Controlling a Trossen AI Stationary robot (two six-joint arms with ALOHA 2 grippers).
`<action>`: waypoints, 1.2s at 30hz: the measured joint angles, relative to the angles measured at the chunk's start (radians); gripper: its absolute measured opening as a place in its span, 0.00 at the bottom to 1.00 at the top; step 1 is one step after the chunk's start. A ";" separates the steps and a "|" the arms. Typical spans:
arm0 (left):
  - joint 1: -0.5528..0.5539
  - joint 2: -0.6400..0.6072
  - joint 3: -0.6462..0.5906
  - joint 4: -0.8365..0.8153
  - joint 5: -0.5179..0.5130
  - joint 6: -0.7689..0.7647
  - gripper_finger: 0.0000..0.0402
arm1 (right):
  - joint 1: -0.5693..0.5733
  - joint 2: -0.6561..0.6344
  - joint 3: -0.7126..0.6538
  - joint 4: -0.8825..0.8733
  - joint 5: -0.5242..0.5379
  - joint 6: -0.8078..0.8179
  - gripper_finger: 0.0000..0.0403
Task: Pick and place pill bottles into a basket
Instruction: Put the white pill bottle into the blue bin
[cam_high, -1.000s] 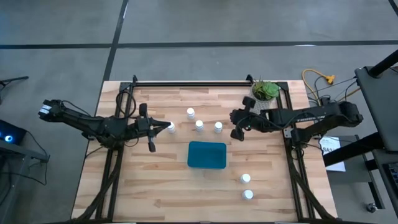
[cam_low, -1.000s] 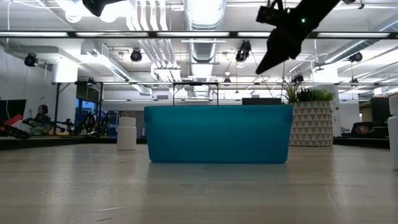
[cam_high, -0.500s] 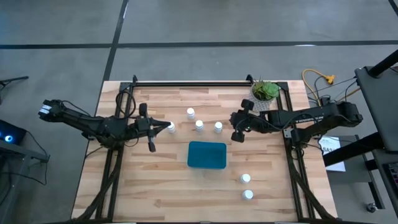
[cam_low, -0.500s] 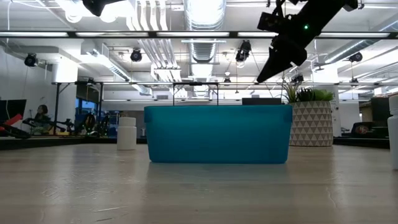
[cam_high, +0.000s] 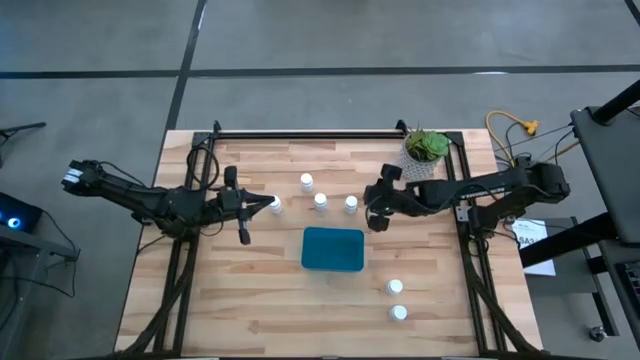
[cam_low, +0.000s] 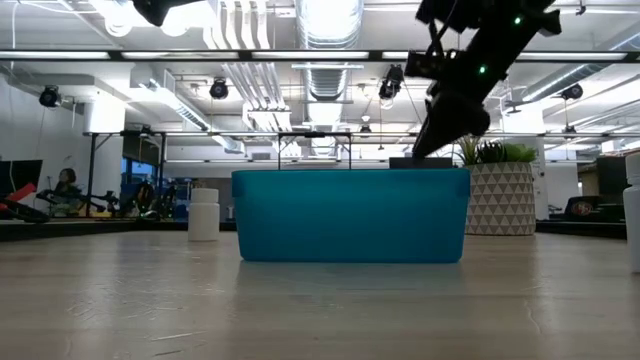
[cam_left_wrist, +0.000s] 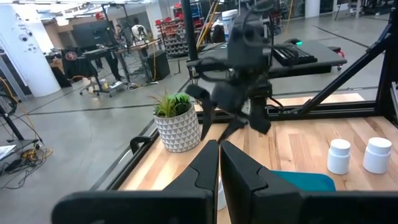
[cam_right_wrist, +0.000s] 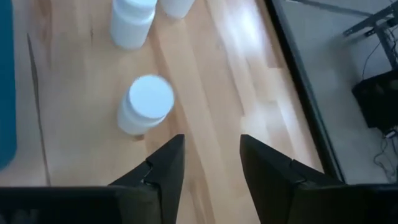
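pill bottles: six little white ones, all on the table and none in the basket as far as I can see. Three sit in a loose row beyond the basket: far one (cam_high: 306, 181), middle one (cam_high: 320, 201), and the nearest-to-me one (cam_high: 351, 204). A fourth (cam_high: 275, 204) sits right at my left fingertips. Two more (cam_high: 396, 288) and (cam_high: 400, 313) are on the near side, off the basket's right corner.

basket: teal-blue tray (cam_high: 333, 249), roughly mid-table. From above its floor looks bare. The low view only shows its outer wall (cam_low: 350, 215), so no help there.

right gripper: (cam_high: 372, 212) hanging above the table just beside that third bottle. My fingers (cam_right_wrist: 166, 163) stand apart with a clear gap between them and nothing in it. In my right wrist view the bottle (cam_right_wrist: 145, 104) is ahead of the fingers and off to one side, not between them yet.

left gripper: (cam_high: 258, 206) parked over the left half of the table, fingers (cam_left_wrist: 205, 163) pressed together. Can't tell if the tips actually touch the bottle next to them.

step: I'd call this the reach for the first pick, so the task has barely started.

next move: I reckon I need to slide over so the bottle is centred in the gap, drop down around its body, then close. The row is tight-ish, so I'd watch for nudging the middle bottle.

other container: white patterned plant pot (cam_high: 424, 160) at the far right corner, green plant in it, not part of the job.
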 joint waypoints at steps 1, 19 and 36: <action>0.000 0.000 0.000 0.000 0.000 0.000 0.00 | 0.000 0.019 0.000 0.003 0.000 -0.010 0.37; 0.000 0.002 0.000 0.000 0.000 0.000 0.00 | -0.042 0.042 0.000 0.125 -0.200 -0.053 0.45; 0.000 0.003 0.000 0.000 0.000 0.000 0.00 | -0.069 0.043 -0.021 0.195 -0.306 -0.145 0.50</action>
